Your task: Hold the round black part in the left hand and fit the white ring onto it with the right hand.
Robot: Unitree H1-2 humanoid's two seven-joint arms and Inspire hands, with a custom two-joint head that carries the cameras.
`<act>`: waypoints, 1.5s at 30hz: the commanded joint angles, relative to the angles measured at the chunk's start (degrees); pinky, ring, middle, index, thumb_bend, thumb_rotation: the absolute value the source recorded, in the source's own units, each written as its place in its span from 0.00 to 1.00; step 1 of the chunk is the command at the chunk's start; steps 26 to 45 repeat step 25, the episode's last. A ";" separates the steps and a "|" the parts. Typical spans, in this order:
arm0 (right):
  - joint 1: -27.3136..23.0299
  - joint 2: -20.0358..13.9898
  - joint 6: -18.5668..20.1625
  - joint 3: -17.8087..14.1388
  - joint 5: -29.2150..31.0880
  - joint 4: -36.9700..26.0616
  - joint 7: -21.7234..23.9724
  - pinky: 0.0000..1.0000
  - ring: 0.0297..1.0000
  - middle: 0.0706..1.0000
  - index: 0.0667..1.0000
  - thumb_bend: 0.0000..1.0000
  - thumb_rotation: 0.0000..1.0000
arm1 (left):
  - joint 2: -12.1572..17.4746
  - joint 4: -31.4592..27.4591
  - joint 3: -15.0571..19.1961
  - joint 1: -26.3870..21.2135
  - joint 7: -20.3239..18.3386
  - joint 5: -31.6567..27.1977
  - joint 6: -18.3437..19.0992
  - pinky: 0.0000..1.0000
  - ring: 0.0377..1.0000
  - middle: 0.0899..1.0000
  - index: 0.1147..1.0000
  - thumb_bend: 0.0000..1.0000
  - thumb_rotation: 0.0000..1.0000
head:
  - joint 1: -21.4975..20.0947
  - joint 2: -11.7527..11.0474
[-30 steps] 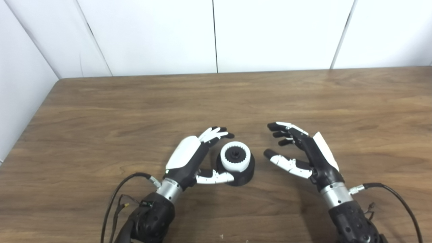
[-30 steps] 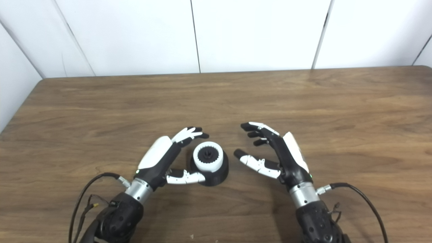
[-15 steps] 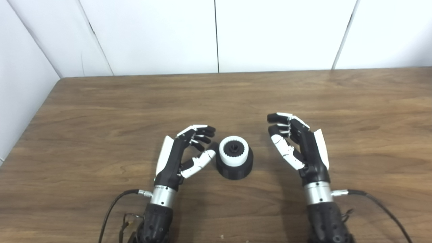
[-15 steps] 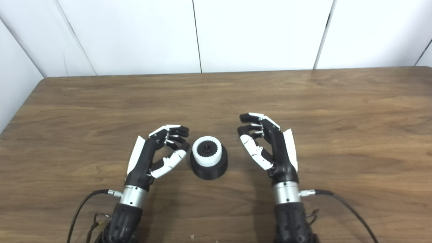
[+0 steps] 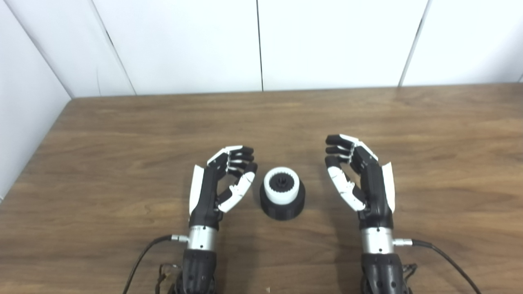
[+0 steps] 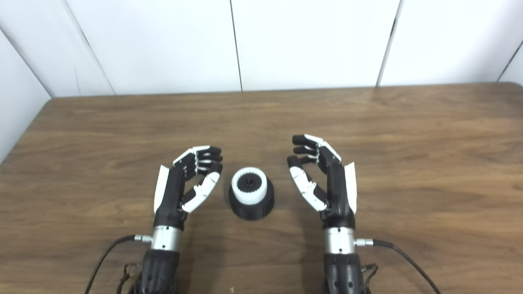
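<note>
In the left eye view, the round black part (image 5: 282, 203) sat on the brown wooden worktop (image 5: 122, 134), dead centre between the two hands, and the white ring (image 5: 282, 186) was seated on top of it, its toothed inner edge circling a small black hub. The left hand (image 5: 218, 184) stood on edge just left of the part, palm turned toward it, fingers (image 5: 240, 155) curled in and close together, holding nothing and clear of the part. The right hand (image 5: 363, 179) mirrored it on the other side, palm inward, released and empty, a little farther from the part than the left one. Over to the right eye view, and it was the same picture: the ring (image 6: 249, 185) capped the black part (image 6: 251, 202), which rested flat on the worktop (image 6: 429, 134), untouched. The left hand (image 6: 184, 185) and right hand (image 6: 327, 179) flanked it, both slack with fingers curled in, a cable (image 6: 402, 255) trailing from the right wrist across the wood.
</note>
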 commanded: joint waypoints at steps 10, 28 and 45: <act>1.08 0.90 -1.41 0.01 -0.51 1.98 -1.01 0.57 0.64 0.67 0.64 0.49 0.47 | -0.76 -0.29 -0.10 0.18 0.77 -0.97 -1.30 0.45 0.54 0.58 0.55 0.44 0.49 | 0.26 0.29; 1.08 0.39 -1.28 -0.04 -0.83 2.02 -0.76 0.56 0.63 0.66 0.63 0.47 0.39 | -0.61 -0.67 -0.58 0.08 0.73 0.48 -0.76 0.44 0.53 0.58 0.56 0.44 0.45 | 0.23 0.48; 1.08 0.39 -1.28 -0.04 -0.83 2.02 -0.76 0.56 0.63 0.66 0.63 0.47 0.39 | -0.61 -0.67 -0.58 0.08 0.73 0.48 -0.76 0.44 0.53 0.58 0.56 0.44 0.45 | 0.23 0.48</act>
